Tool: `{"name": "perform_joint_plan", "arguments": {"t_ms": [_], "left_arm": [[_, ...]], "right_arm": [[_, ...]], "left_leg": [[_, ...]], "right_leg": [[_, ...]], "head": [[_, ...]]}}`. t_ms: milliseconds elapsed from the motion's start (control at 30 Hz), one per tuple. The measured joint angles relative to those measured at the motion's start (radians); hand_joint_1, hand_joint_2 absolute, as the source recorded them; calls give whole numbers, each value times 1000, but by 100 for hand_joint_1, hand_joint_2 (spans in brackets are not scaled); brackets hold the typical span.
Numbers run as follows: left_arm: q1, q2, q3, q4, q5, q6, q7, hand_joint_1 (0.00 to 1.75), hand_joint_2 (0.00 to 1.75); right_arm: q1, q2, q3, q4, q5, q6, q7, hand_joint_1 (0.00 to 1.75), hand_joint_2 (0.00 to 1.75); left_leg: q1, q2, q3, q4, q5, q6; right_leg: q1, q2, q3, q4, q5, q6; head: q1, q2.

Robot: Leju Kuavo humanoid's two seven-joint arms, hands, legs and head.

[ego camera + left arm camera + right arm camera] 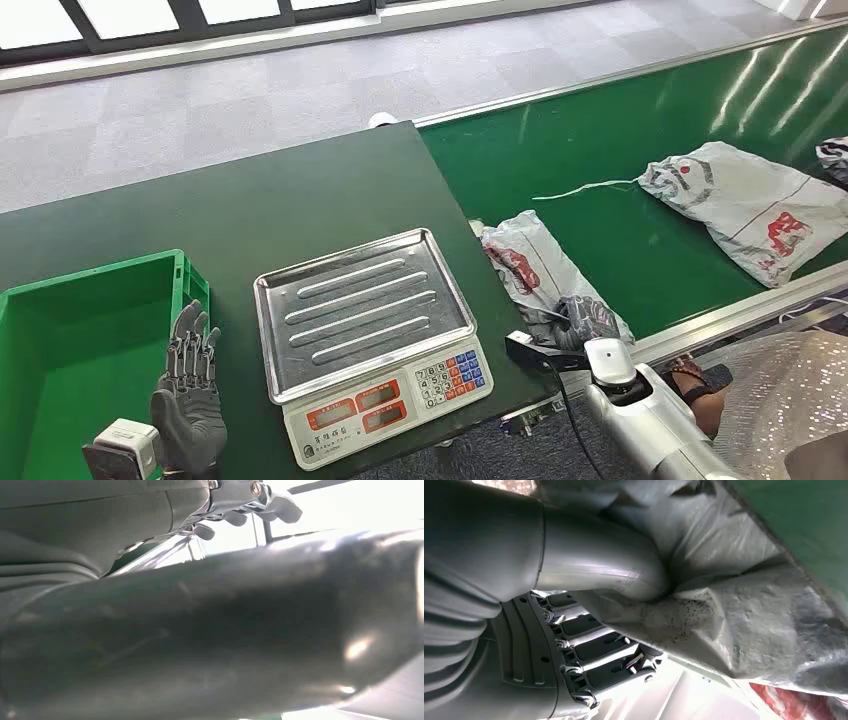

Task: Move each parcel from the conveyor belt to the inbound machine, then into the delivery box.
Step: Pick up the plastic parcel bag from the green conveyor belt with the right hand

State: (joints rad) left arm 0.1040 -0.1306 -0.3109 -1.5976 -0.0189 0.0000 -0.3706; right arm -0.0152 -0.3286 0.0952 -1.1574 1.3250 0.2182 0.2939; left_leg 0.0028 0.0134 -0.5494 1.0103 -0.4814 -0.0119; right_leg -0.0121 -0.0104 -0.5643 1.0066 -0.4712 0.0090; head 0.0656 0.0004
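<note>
Green delivery box [60, 340]: stands at the far left of the dark table [250, 200], open side up, just beside the fingers of the left hand [188, 395] and so within easy reach for the last drop.

Left hand: held upright over the table's near edge, palm side toward the box, fingers [190, 340] straight and slightly apart, touching nothing. In my judgement it is parked clear of the work while the other arm acts.

Inbound machine [370, 340]: a weighing scale with a bare steel pan, set between the two hands, its keypad toward the robot. The pan lies on the box side of the right hand's fingers, which suits a short carry across from the belt.

Right hand [580, 320]: reaches over the belt's near rail onto the nearer parcel [530, 265], a grey plastic bag with red print. In the right wrist view the thumb [624, 575] presses into the bag's wrinkled film from one side and the darker fingers [599, 650] curl under the fold from the other: clamped on the bag. The parcel lies on the green conveyor belt [620, 170], not yet lifted, as far as can be judged.

Second parcel [750, 205]: lies on the belt well beyond the right fingers, untouched, with a white cord trailing from it.
</note>
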Motion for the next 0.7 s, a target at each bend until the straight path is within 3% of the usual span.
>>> {"name": "perform_joint_plan", "arguments": {"t_ms": [700], "left_arm": [[2,-7,33,-39,22,-11,8,0,0]], "right_arm": [[-45,3,88,35,1,-40,-34,175,175]], "left_leg": [[11,17,9,0,-12,-10]], "right_leg": [[7,18,11,0,-6,-9]], "head": [[0,0]]}}
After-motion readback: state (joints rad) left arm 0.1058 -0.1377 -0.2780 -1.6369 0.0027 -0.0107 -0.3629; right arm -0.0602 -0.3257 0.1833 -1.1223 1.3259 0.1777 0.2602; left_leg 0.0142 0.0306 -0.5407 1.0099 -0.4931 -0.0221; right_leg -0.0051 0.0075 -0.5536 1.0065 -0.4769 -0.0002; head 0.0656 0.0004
